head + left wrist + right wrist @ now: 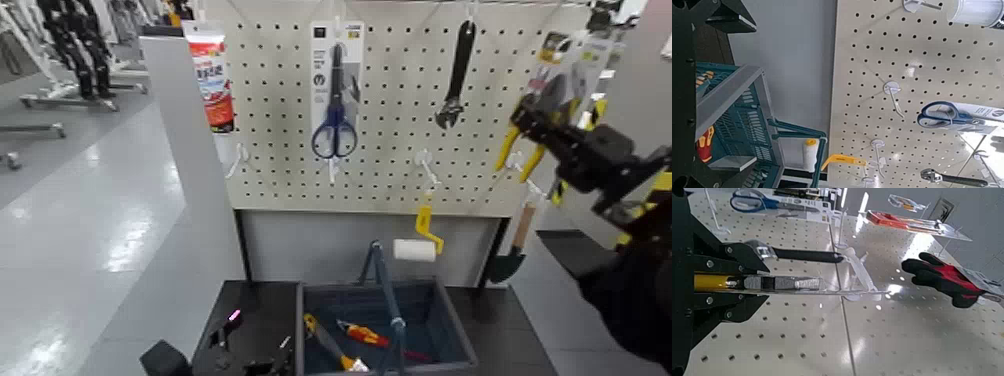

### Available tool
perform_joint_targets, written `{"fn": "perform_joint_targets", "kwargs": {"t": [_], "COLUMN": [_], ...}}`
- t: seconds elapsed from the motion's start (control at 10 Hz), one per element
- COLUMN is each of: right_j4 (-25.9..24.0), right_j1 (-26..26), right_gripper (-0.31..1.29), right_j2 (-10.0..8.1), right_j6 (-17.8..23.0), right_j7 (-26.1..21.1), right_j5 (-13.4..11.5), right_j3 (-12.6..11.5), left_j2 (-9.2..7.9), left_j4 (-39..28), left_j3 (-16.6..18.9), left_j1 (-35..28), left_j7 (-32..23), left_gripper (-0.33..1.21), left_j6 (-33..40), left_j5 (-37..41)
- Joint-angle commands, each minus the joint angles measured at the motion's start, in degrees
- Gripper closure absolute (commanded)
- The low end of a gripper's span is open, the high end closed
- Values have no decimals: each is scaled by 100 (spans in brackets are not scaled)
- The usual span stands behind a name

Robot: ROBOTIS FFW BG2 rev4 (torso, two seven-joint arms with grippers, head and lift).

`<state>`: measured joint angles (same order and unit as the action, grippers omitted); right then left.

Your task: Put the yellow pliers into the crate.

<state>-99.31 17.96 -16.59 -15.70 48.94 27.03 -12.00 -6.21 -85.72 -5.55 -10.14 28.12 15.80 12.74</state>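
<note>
The right gripper (756, 283) has its fingers clenched on the carded yellow pliers (789, 283), whose metal head juts beyond the fingertips. The left gripper (749, 94) stands with fingers parted near the crate (461, 332), lower than the right fingers.

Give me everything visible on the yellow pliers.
The yellow pliers have two long yellow handles, smooth like plastic or rubber, and a grey, metallic-looking head; in the right wrist view the jaws look ridged. They are mounted on a pale printed card. They are at the pegboard's right side in the head view, head up, handles pointing down and spread apart. The right gripper is shut on them. Whether the card is off its hook, I can't tell.
</note>
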Motion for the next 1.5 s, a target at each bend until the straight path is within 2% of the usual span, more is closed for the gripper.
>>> {"fn": "perform_joint_targets", "kwargs": {"t": [0.1,0.3,0.4,0.7,1.0,1.5], "right_j4": [-9,0,0,246,668,1810], "right_j1": [-433,-741,-838,-1049,-1163,-996], "right_gripper": [121,121,121,121,121,121], "right_j2": [341,508,561,605,605,622], "right_j6": [-38,-117,-187,-302,-293,-12], "right_j7": [-60,-209,-235,-253,-235,-183], "right_j5": [-5,-119,-269,-497,-620,-682], "right_j3": [365,515,559,743,980,1341], "left_j2": [5,5,5,5,14,32], "left_j4": [20,20,20,20,29,37], "left_j3": [-8,-17,-17,-25,-8,-17], "left_j1": [12,12,12,20,12,20], "left_j7": [1,1,1,1,1,1], "left_gripper": [13,13,13,13,13,13], "left_j6": [-7,-7,-7,-7,2,2], "left_j5": [0,0,0,0,0,0]}}
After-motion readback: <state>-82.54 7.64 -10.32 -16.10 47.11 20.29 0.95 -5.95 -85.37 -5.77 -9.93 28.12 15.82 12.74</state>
